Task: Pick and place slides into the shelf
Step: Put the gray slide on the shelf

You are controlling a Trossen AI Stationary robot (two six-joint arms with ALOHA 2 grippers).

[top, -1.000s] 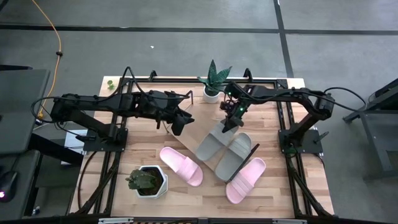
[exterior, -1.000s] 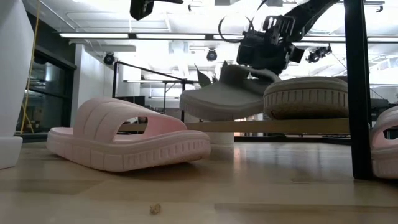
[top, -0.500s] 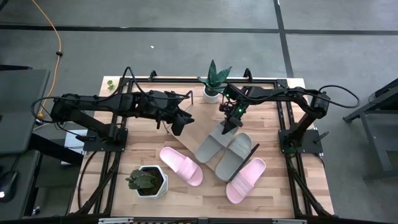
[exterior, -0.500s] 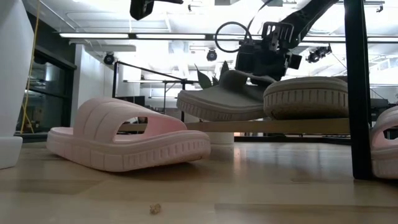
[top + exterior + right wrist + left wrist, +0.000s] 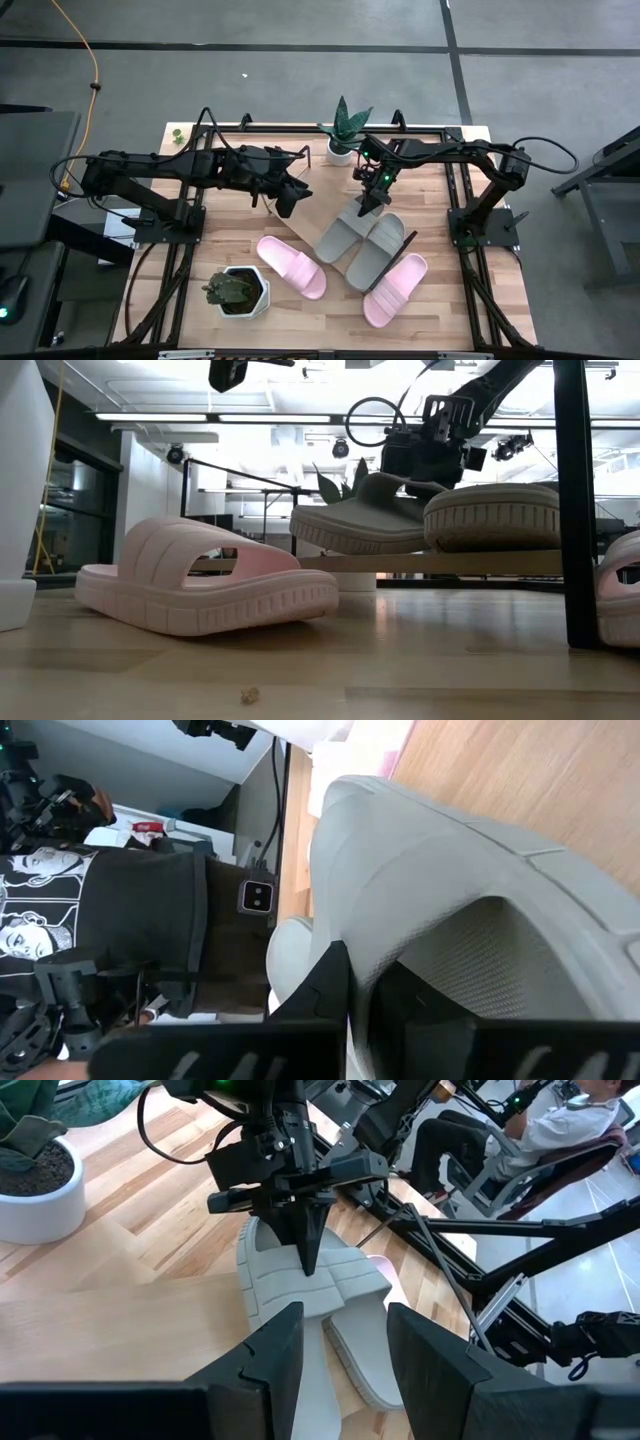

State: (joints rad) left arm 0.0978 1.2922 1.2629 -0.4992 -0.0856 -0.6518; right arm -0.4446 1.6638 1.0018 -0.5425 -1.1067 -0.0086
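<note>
Slides lie in a loose fan across the butcher-block table. Nearest the front edge, one pink slide runs diagonally, its long axis from front-left to back-right, just off the corner of the shelf. The other pink slide lies beside a white hexagonal planter, its long axis slanting from back-left to front-right. Farther back, two grey slides sit side by side on the shelf's light board, both slanting from front-left to back-right. The right-hand grey slide lies free. The left-hand grey slide is pinched at its back end by the right gripper, jaws shut tight on the strap's edge; in the low view that end is down at the board while the other end is tilted up. The left gripper hovers over the shelf's back-left part, well apart from the slides, jaws partly open and empty. Behind stands a small potted plant.
</note>
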